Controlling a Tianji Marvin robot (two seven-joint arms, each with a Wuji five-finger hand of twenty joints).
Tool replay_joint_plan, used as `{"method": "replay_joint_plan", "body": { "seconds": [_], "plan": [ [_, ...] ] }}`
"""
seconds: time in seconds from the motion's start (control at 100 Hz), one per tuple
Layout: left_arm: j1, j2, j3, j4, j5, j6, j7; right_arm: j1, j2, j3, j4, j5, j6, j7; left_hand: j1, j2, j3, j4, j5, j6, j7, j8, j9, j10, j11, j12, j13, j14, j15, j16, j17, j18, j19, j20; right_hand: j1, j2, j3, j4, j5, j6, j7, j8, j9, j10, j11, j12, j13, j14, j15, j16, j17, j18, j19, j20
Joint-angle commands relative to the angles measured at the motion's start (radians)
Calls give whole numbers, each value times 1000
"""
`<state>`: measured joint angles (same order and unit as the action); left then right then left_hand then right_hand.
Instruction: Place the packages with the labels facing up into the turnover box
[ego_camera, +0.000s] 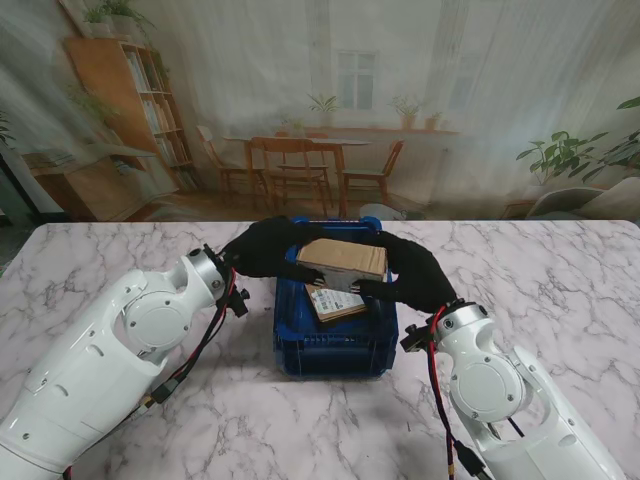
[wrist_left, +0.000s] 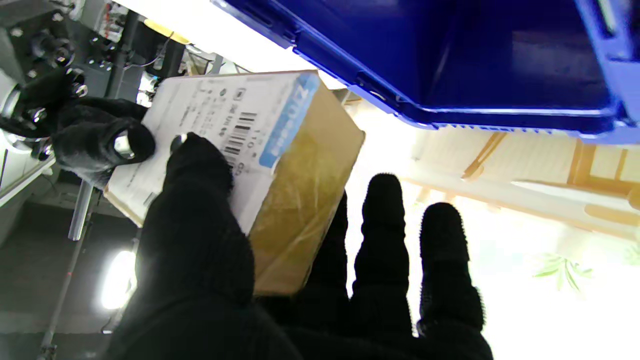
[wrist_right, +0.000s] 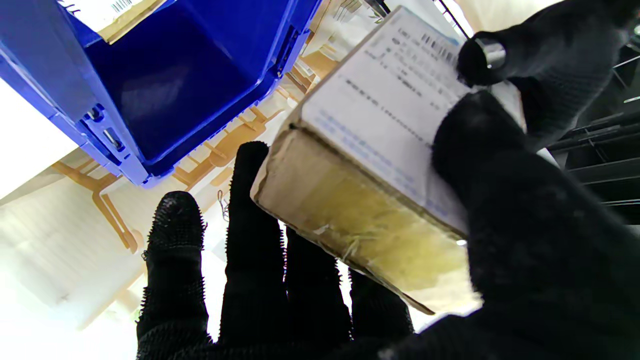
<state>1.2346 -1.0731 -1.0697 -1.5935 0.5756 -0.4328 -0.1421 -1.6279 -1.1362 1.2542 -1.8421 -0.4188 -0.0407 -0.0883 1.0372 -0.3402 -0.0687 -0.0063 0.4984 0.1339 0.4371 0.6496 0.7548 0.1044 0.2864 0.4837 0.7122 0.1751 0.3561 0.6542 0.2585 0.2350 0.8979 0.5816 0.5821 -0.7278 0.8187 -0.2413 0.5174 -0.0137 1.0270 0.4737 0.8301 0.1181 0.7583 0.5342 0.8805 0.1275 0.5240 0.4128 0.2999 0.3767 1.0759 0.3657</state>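
From the stand, both hands have the box (ego_camera: 343, 258) pinched between them right over the blue bin (ego_camera: 335, 345), left hand (ego_camera: 265, 248) on one end, right hand (ego_camera: 415, 272) on the other, so it hangs level above the opening. A package (ego_camera: 335, 301) already lies in the bin, label up, nearer to me than the held one. Left wrist now: the thumb (wrist_left: 200, 165) presses on the white label (wrist_left: 220, 130), fingers (wrist_left: 382, 220) spread past the brown side, and the right hand's fingertip (wrist_left: 107, 145) is on that label face too. Right wrist: same story, thumb (wrist_right: 480, 145) on the label (wrist_right: 385, 110), fingers (wrist_right: 255, 200) stretched out beyond the box's brown side. The label seems to face toward the table, not away from it as wanted. The bin's far half looks free, rims close on both sides.
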Motion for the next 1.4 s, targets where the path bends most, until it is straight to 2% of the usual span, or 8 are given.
{"method": "replay_joint_plan", "body": {
  "seconds": [0.0, 0.09, 0.41, 0.59, 0.78, 0.88, 1.1, 1.39],
  "plan": [
    [3, -5, -1, -5, 19, 6, 6, -9, -10, -3, -5, 1, 20, -11, 72, 211, 92, 27, -9, -73, -72, -35, -119, -10, -62, -98, -75, 0, -74, -63, -42, 18, -82, -48, 150, 152, 107, 3, 97, -166, 136, 19, 225, -75, 171, 97, 39, -34, 53, 21, -2, 18, 12, -17],
    [7, -7, -9, -5, 46, 6, 28, -12, -15, 0, -10, 27, 46, -15, 13, 274, 59, 24, -69, -48, -192, -119, -278, 25, -141, -171, -177, 14, -134, -131, -84, 5, -161, -93, 155, 159, 102, 4, 104, -167, 133, 18, 243, -72, 171, 95, 49, -31, 62, 28, -3, 20, 10, -19],
    [66, -10, -78, -52, 223, -37, 160, 5, -27, 6, -58, 135, 232, 11, -94, 264, 47, 15, -229, 0, -326, -186, -549, 85, -248, -262, -383, 42, -184, -230, -170, -64, -283, -162, 183, 181, 86, 11, 108, -118, 125, 11, 268, -52, 169, 79, 57, -14, 81, 42, -78, 71, -52, -42],
    [90, 2, -100, -93, 326, -82, 176, 34, -36, -10, -71, 174, 316, 10, -278, 182, 47, 5, -323, 48, -425, -258, -665, 123, -305, -334, -491, 61, -223, -320, -204, -97, -390, -230, 205, 198, 83, 16, 103, -79, 122, 6, 267, -39, 172, 66, 58, -5, 100, 50, -90, 80, -64, -44],
    [93, 11, -77, -107, 381, -43, 158, 64, -49, -26, -64, 207, 377, -12, -463, 73, 49, -10, -363, 163, -464, -422, -684, 172, -327, -460, -591, 33, -256, -437, -236, -145, -492, -341, 220, 214, 76, 20, 95, -45, 112, -14, 268, -34, 186, 55, 64, -3, 130, 58, -98, 83, -69, -42],
    [84, 14, -52, -99, 424, -13, 165, 76, -57, -29, -62, 241, 410, -23, -464, 45, 43, -21, -362, 205, -467, -452, -686, 184, -327, -469, -612, 38, -245, -448, -238, -145, -501, -351, 226, 216, 83, 21, 96, -35, 112, -20, 271, -33, 190, 50, 65, -1, 138, 60, -102, 84, -71, -41],
    [22, 17, 23, -37, 531, 48, 250, 80, -65, -37, -69, 280, 435, -34, -454, 24, 44, -15, -360, 182, -486, -630, -684, 142, -325, -472, -572, 21, -214, -437, -218, -153, -442, -329, 229, 213, 98, 20, 96, -18, 115, -29, 276, -30, 198, 41, 66, 1, 153, 61, -110, 88, -78, -40],
    [-47, 15, 93, 13, 574, 133, 283, 75, -61, -47, -81, 299, 442, -11, -332, 6, 64, 26, -362, 178, -452, -543, -678, 151, -312, -417, -533, 27, -175, -366, -208, -158, -342, -283, 232, 216, 109, 18, 99, -8, 114, -37, 282, -29, 202, 35, 71, 2, 158, 59, -112, 89, -83, -40]
  ]
}}
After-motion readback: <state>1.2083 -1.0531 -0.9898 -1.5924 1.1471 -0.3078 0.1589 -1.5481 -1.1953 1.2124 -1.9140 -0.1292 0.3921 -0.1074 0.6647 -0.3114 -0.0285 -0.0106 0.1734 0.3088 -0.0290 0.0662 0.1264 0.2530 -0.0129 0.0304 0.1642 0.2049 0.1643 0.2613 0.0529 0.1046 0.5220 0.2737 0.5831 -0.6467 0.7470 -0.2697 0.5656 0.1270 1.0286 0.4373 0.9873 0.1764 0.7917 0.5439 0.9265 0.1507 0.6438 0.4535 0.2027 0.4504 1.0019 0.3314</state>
